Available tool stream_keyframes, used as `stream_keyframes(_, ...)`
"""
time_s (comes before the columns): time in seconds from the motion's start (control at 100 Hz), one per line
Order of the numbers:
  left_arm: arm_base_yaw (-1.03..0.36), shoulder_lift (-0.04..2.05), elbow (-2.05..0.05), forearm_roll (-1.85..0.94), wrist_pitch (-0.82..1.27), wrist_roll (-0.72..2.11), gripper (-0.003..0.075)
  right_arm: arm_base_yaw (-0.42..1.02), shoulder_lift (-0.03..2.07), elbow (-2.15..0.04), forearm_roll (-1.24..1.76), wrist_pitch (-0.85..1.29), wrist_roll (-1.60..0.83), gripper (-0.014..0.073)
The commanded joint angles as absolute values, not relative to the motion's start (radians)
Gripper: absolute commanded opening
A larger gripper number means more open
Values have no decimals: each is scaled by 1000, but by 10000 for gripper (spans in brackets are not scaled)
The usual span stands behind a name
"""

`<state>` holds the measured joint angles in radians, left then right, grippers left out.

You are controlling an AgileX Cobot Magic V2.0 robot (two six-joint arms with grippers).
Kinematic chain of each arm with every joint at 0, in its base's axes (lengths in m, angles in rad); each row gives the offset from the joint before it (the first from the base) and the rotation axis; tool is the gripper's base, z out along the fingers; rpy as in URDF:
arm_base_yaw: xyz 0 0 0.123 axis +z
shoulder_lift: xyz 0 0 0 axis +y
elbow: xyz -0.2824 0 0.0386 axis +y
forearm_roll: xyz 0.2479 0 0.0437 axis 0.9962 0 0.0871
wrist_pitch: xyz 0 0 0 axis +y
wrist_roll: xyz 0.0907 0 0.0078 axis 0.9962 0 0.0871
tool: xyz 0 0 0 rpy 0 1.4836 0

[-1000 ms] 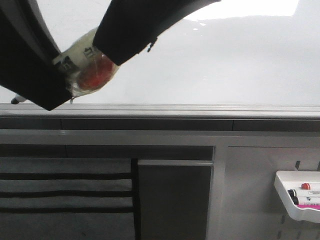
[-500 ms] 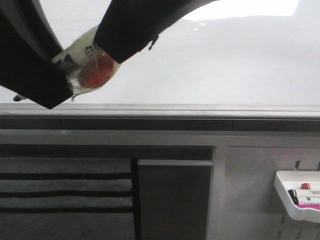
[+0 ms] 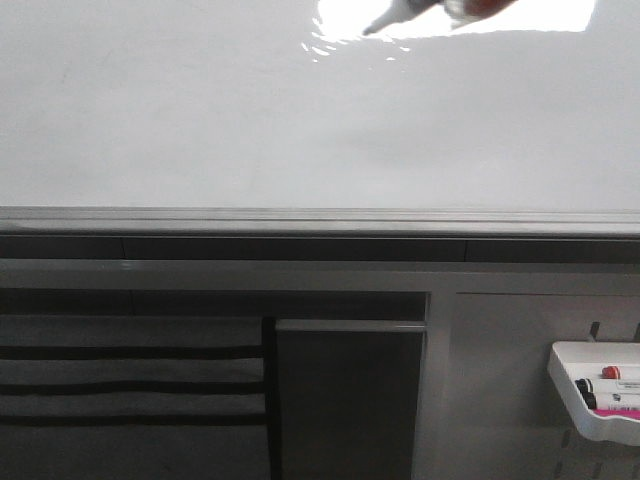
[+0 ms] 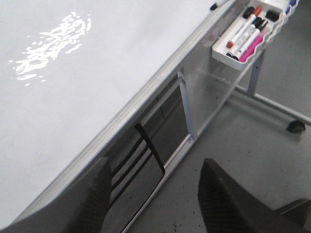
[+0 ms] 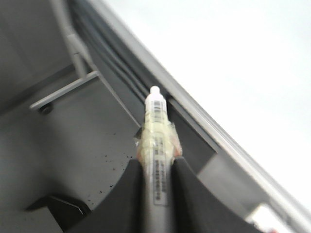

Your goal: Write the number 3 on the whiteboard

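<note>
**Two arms, no digit 3 visible on board**

Front: glossy white whiteboard (image 3: 250, 110) with grey metal edge strip is blank; a white marker tip (image 3: 392, 16) pokes in at the top edge; small white marker tray (image 3: 562, 375) lower right.
Left wrist: left gripper (image 4: 153, 194) fingers spread wide, nothing between them, beside the board edge.
Right wrist: right gripper (image 5: 156, 174) clamps the taped white barcoded marker, tip clear of the board.

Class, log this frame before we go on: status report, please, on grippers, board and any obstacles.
Right gripper shut on marker. Left gripper open, empty. Whiteboard blank, no 3 visible. Nothing seen blocking it.
</note>
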<state>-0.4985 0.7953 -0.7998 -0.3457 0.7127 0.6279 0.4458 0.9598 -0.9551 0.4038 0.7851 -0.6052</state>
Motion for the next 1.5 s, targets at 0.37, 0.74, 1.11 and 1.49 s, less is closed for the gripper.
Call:
stream_keyframes(0.37,-455,698,-721,-415,568,614,367,340,834,-817,430,697,-535,-2)
stream_keyframes(0.74,-455,698,-721,-415,566,614,367,340,1044,-999,506,674,-537,-2)
stream_keyframes(1.11,-455,698,-721,-415,566,614,367,380,1335,-1252,393,696,-584,-2)
stream_keyframes(1.49,-455,698,-721,-415,566,614,367,392,1397,-1252,325,550,-577,-2)
